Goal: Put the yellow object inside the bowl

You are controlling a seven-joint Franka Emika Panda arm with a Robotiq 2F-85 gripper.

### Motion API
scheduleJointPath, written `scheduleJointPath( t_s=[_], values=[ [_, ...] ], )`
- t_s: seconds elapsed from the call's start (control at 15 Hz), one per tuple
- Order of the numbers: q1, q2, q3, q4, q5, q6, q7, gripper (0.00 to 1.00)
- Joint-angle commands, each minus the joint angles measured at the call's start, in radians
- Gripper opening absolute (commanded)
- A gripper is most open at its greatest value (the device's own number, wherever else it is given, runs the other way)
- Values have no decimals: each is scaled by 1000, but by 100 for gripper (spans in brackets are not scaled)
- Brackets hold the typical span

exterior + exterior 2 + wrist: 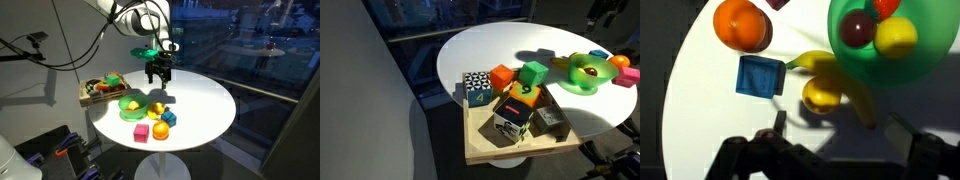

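Note:
The yellow object (823,93) is a small round yellow piece lying on the white table just outside the green bowl (925,45), touching a yellow banana-shaped toy (845,80). It also shows in an exterior view (157,108). The bowl (126,99) (575,83) holds a yellow ball (896,37), a dark red fruit (857,30) and a red piece. My gripper (840,135) (158,76) is open and empty. It hangs above the table, with the yellow object just ahead of its fingers.
A blue cube (760,76) and an orange ball (740,24) lie next to the yellow object. A pink cube (141,132) lies near the table's front edge. A wooden tray of toys (97,92) (485,150) sits at the table's rim beside the bowl.

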Motion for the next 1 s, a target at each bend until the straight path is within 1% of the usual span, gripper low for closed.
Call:
scheduleJointPath(
  t_s=[0.0, 0.13, 0.27, 0.33, 0.8, 0.93],
  values=[
    [-9, 26, -11, -7, -26, 52, 35, 100],
    [-9, 38, -18, -6, -35, 63, 49, 100],
    [-12, 37, -20, 7, -24, 28, 52, 100],
    [-15, 45, -13, -1, -12, 46, 26, 100],
    [-16, 44, -14, 0, -12, 45, 29, 100],
    [-10, 73, -17, 6, -29, 57, 51, 100]
  ],
)
